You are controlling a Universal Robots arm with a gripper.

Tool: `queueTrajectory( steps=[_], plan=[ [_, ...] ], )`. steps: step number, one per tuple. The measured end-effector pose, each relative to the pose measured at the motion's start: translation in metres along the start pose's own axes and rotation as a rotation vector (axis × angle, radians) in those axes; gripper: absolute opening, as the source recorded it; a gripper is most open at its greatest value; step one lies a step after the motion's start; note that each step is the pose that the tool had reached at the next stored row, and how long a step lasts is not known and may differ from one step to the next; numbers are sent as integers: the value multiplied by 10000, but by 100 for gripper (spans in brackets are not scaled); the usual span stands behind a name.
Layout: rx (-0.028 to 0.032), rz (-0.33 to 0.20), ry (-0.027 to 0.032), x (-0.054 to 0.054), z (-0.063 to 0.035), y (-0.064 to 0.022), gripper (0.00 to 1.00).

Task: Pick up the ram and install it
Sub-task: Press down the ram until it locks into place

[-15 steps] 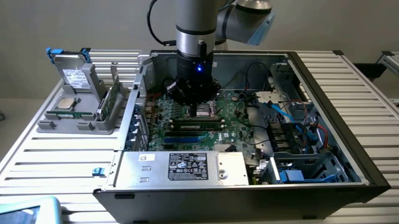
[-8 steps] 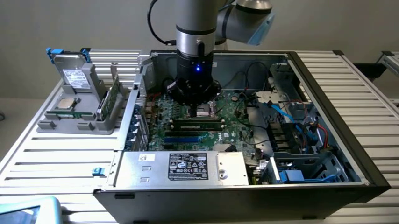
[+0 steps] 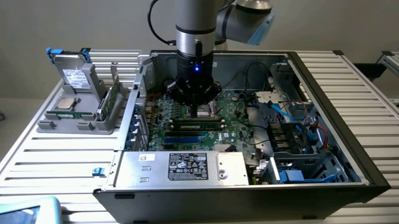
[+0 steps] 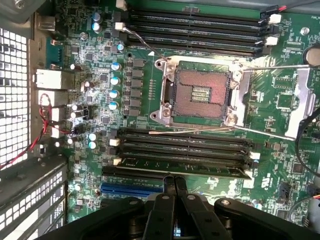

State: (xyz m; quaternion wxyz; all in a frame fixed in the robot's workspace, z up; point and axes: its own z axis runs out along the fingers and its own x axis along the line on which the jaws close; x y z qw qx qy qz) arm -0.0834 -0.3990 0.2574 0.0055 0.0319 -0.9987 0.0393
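The ram [image 4: 182,166], a long, narrow green circuit-board stick seen edge-on, sits in one of the long black motherboard slots [image 4: 185,146] just below the square metal-framed processor socket [image 4: 200,92]. In the wrist view it lies level, its thin green top edge running nearly the whole slot length, with pale latch tabs at the ends. In the exterior view the same ram [image 3: 198,123] shows as a dark strip with a green edge at the middle of the green motherboard [image 3: 187,133], at about 6 o'clock from the socket.

The grey and silver robot arm [image 3: 196,28] comes straight down into the open black computer case [image 3: 324,140], its wrist vertical, a small blue light glowing on its front. The jaws [image 4: 174,178] hang right above the ram's midpoint; their two black fingers [image 4: 168,182] are pressed together with no gap and grip nothing. The tips sit at or just over the ram's upper edge; whether they touch it I cannot tell.

At 9 o'clock from the case, on the white slatted counter [image 3: 62,154], stands a grey plastic parts holder [image 3: 78,105] with a silver chip and upright green boards. A grey metal power supply box [image 3: 181,167] with a black label fills the case at 6 o'clock.
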Motion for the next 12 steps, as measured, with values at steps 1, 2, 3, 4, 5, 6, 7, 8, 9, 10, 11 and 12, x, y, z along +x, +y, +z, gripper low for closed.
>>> queueTrajectory(
  steps=[1,2,3,4,5,6,7,8,9,10,11,12],
  plan=[
    [3,99,-21,0,0,0,11],
    [5,198,-37,0,0,0,11],
    [6,293,-45,-1,0,0,11],
    [8,389,-54,0,0,0,11],
    [10,454,-56,0,0,0,11],
    [14,507,-55,-2,-1,-1,11],
    [21,521,-53,-4,-1,-1,11],
    [22,521,-48,-4,-1,-1,11],
    [20,519,-48,-5,0,0,11],
    [20,519,-48,-5,0,-1,11],
    [20,520,-48,-5,0,-1,11],
    [20,519,-48,-5,0,-1,11]
  ],
)
